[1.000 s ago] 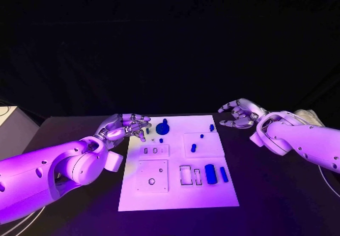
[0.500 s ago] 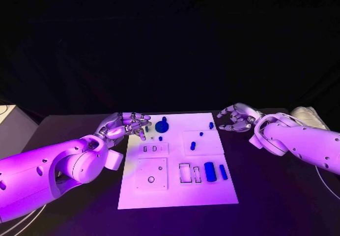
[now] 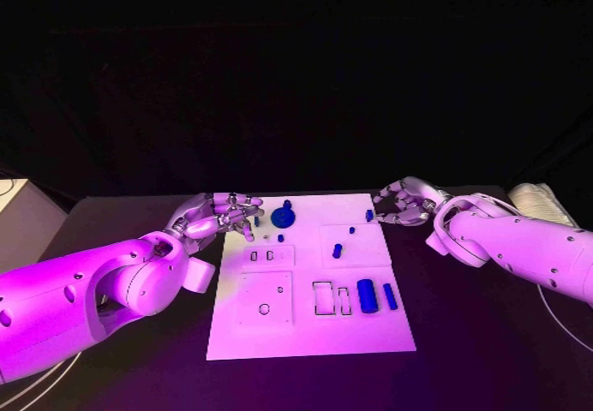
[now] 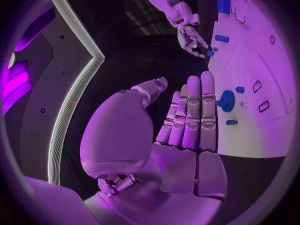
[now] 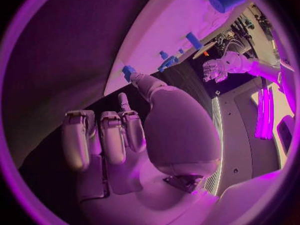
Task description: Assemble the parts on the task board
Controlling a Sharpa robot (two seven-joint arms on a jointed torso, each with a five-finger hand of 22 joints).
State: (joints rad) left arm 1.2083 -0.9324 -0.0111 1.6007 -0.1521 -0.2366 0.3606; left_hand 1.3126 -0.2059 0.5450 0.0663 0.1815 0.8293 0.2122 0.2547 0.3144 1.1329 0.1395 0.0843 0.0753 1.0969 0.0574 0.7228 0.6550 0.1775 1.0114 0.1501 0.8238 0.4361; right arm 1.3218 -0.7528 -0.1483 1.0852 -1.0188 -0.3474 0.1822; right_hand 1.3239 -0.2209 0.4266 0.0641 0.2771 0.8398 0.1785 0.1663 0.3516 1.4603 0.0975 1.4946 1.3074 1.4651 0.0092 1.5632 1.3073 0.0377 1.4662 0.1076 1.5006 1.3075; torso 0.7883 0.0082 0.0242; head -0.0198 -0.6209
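Observation:
The white task board (image 3: 309, 330) lies in the middle of the black table. Blue parts sit on it: a round knobbed piece (image 3: 284, 217) at the far left, a small piece (image 3: 368, 215) at the far right edge, a short peg (image 3: 336, 251), a thick cylinder (image 3: 366, 295) and a slim bar (image 3: 391, 296). My left hand (image 3: 223, 216) hovers at the board's far left corner beside the round piece (image 4: 225, 100), fingers (image 4: 194, 110) straight, holding nothing. My right hand (image 3: 402, 204) hangs at the far right corner, fingers (image 5: 103, 135) curved and empty, its thumb close to the small piece (image 5: 128, 71).
Near the board's front are raised white plates with slots and holes: one with two small slots (image 3: 266, 255), one with an oval hole (image 3: 265, 306), and rectangular pockets (image 3: 324, 300). A pale object (image 3: 534, 199) lies at the table's far right; a white box (image 3: 19, 214) stands at the left.
My right hand has moved left, closing in on the small blue piece at the board's far right edge. The left hand has barely moved.

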